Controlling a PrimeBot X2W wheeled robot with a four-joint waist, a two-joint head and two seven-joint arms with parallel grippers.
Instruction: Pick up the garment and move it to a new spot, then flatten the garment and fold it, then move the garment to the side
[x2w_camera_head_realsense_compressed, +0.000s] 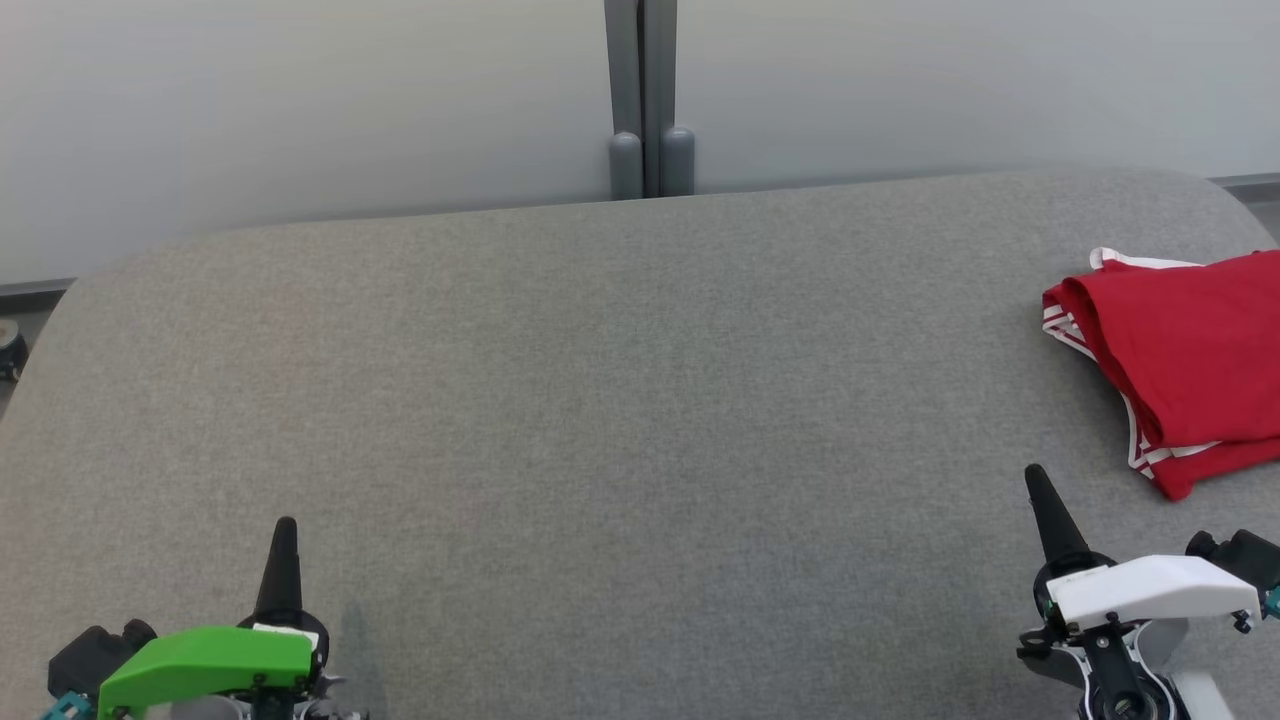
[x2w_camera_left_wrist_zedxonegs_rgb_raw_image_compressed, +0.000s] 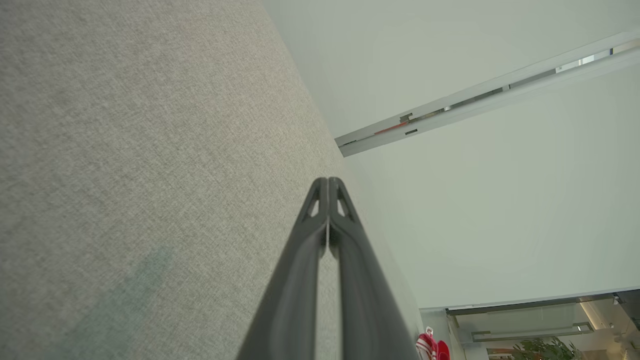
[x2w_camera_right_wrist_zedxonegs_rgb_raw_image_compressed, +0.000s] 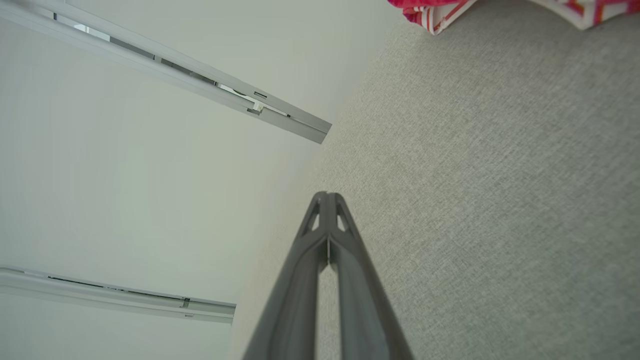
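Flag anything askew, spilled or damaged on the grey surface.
Nothing stands out. The red garment lies folded near the right edge of the grey surface, layers slightly offset so its white-striped trim shows. The left gripper and right gripper sit shut, apart from it.

One garment (x2w_camera_head_realsense_compressed: 1190, 340), two pincers (x2w_camera_head_realsense_compressed: 285, 525) (x2w_camera_head_realsense_compressed: 1036, 472), one table (x2w_camera_head_realsense_compressed: 640, 400).

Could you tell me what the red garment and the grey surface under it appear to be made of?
The red garment looks like a soft, matte knit, perhaps cotton or sports jersey: it lies in limp folds, with white striped trim. The grey surface seems covered in matte woven cloth: a fine weave grain shows close up, and its corners are rounded.
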